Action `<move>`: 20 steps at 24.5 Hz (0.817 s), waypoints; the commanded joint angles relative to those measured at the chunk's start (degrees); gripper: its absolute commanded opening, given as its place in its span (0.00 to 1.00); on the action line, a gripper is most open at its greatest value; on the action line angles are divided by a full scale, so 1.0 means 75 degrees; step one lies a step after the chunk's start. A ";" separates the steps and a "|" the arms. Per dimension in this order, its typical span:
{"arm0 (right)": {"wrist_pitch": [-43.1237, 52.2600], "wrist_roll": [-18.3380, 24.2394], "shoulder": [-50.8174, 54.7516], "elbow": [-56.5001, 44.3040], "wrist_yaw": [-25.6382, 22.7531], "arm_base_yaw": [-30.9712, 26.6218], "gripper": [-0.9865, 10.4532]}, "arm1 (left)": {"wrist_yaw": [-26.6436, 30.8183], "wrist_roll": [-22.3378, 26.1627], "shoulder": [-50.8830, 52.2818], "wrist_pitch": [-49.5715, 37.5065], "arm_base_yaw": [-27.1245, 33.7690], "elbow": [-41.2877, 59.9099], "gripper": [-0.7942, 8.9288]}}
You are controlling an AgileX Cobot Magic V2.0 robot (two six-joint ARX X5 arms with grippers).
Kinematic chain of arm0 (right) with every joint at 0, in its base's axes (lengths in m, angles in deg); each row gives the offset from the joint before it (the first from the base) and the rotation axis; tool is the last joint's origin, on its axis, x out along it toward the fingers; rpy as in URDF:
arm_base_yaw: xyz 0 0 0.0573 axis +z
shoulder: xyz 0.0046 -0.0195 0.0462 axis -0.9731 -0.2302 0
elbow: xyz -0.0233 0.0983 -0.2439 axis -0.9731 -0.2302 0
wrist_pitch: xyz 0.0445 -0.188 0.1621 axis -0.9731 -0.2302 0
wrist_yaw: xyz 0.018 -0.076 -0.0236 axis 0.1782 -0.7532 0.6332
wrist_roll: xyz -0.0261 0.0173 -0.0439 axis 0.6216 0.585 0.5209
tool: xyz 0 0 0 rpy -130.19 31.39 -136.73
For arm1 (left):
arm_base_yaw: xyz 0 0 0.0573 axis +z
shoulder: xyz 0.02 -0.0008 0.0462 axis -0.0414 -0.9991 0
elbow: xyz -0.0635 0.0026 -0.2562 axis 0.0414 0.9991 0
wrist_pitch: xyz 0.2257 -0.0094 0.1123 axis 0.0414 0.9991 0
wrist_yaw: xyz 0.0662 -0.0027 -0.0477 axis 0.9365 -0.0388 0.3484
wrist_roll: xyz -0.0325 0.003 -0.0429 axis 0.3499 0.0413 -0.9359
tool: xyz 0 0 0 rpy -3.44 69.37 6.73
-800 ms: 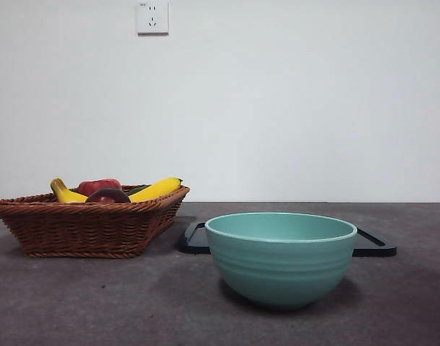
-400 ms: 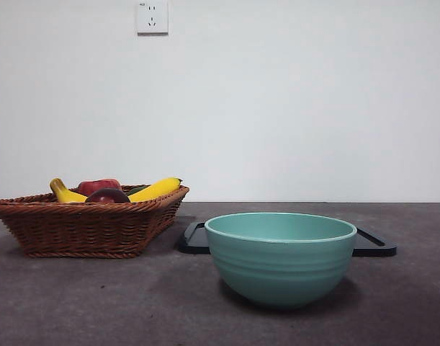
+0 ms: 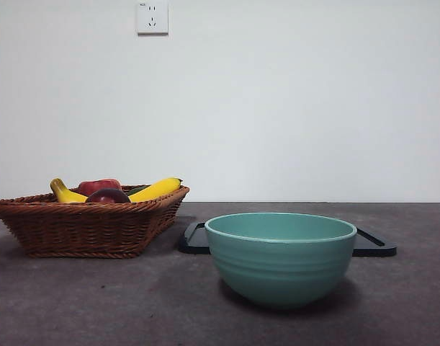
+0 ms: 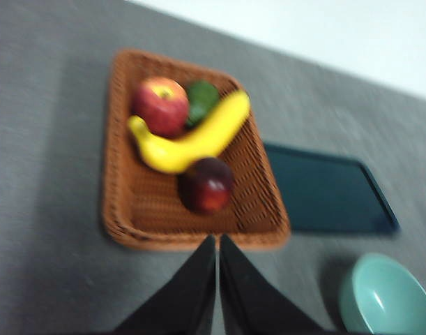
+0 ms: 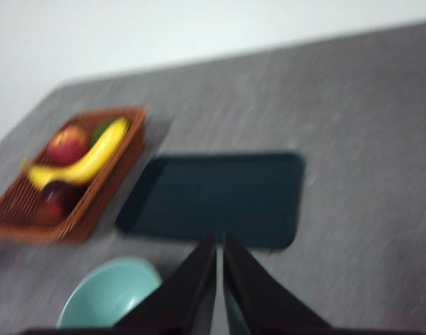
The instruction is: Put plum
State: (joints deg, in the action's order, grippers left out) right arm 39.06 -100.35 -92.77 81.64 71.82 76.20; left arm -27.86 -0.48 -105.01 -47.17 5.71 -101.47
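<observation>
Left gripper [image 4: 217, 241] is hanging above the table [image 3: 133, 303] with its jaws pressed together, gripping nothing, its tips short of the wicker basket [image 4: 122, 209]. Beyond the tips, the plum [image 4: 206, 184] is lying inside the basket, touching the banana [image 4: 192, 136]. Farther on, the red apple [image 4: 160, 106] and a green fruit [image 4: 201, 100] are sitting against the banana's far side. Off to one side of this gripper, the dark tray [image 4: 328, 195] and teal bowl [image 4: 383, 296] are resting on the table.

Right gripper [image 5: 219, 241] is also pressed together and empty, hovering well short of the tray; the basket is sitting well apart from it.
</observation>
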 commanded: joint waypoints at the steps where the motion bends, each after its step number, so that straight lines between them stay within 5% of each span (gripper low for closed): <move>1: -0.0679 0.0743 -0.0662 0.0676 0.0460 0.0020 0.09 | -0.0446 0.0950 -0.0522 0.0466 -0.0050 -0.0644 0.09; 10: -0.3034 0.2302 -0.2649 0.2323 0.1209 0.0871 0.09 | -0.1542 0.2328 -0.1886 0.2518 -0.0819 -0.1923 0.09; 20: -0.3153 0.2436 -0.2961 0.2366 0.1183 0.1751 0.09 | -0.1577 0.2538 -0.2040 0.2940 -0.1320 -0.1953 0.09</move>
State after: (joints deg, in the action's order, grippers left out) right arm 15.04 -82.88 -114.52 98.23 80.54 89.07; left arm -39.27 17.46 -119.96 -24.66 -4.09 -114.78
